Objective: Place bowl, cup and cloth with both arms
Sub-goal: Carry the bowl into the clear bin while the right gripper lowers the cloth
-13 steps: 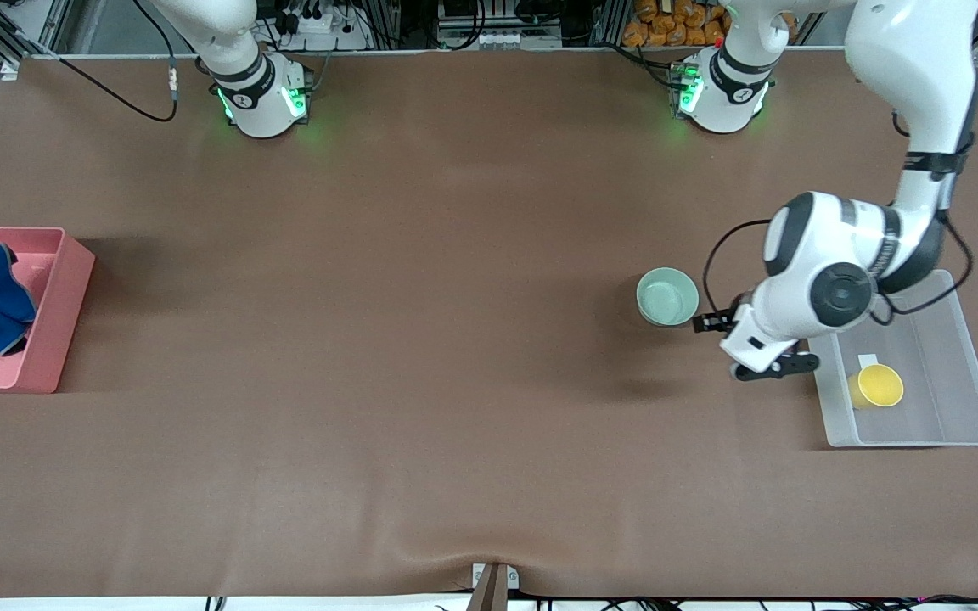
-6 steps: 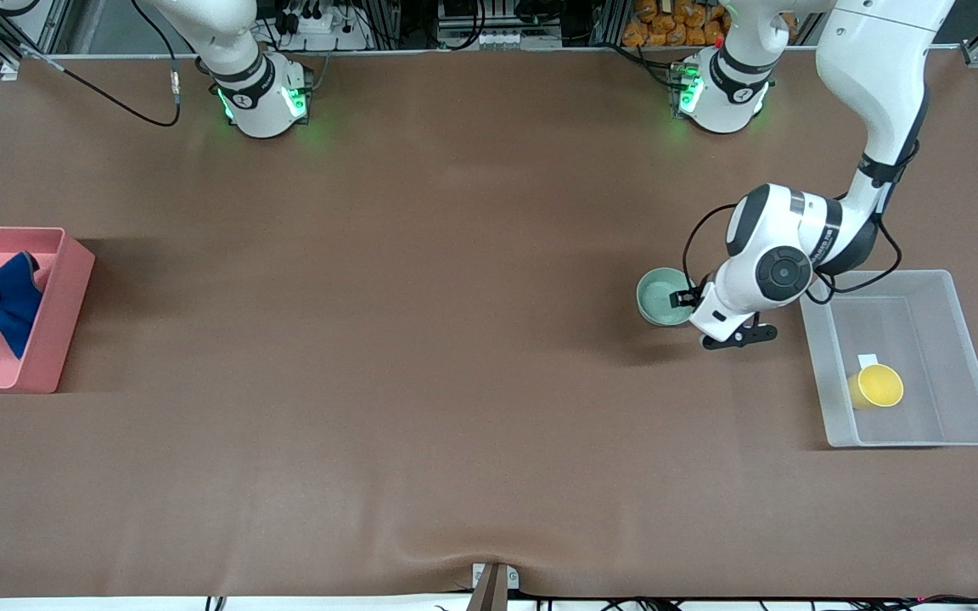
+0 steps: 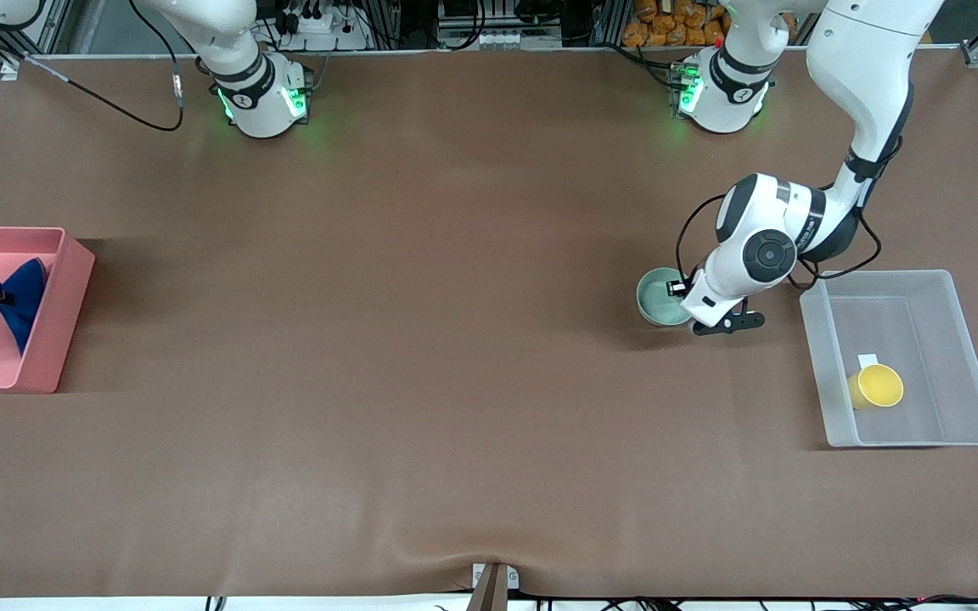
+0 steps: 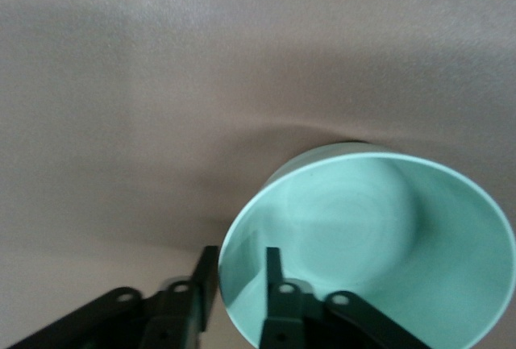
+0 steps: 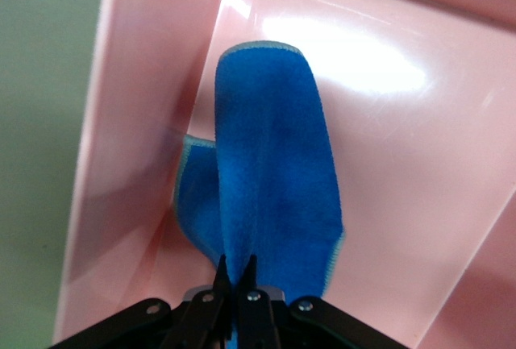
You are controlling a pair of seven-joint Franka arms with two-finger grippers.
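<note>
Brown matting (image 3: 455, 339) covers the whole table, smooth apart from a shallow ripple at the edge nearest the front camera, with metal framing and cables along the robots' side. At the right arm's end sits a pink bin (image 3: 64, 314); the right gripper (image 5: 235, 272) hangs over it, jaws pressed together on a pinch of the cloth (image 5: 270, 180), which droops into the bin. Toward the left arm's end, the left gripper (image 4: 242, 272) straddles the rim of the bowl (image 4: 379, 244), one finger inside and one outside, closing on the wall while the bowl stands on the mat. Near it, a clear bin (image 3: 964, 356) holds the cup (image 3: 878, 386).
</note>
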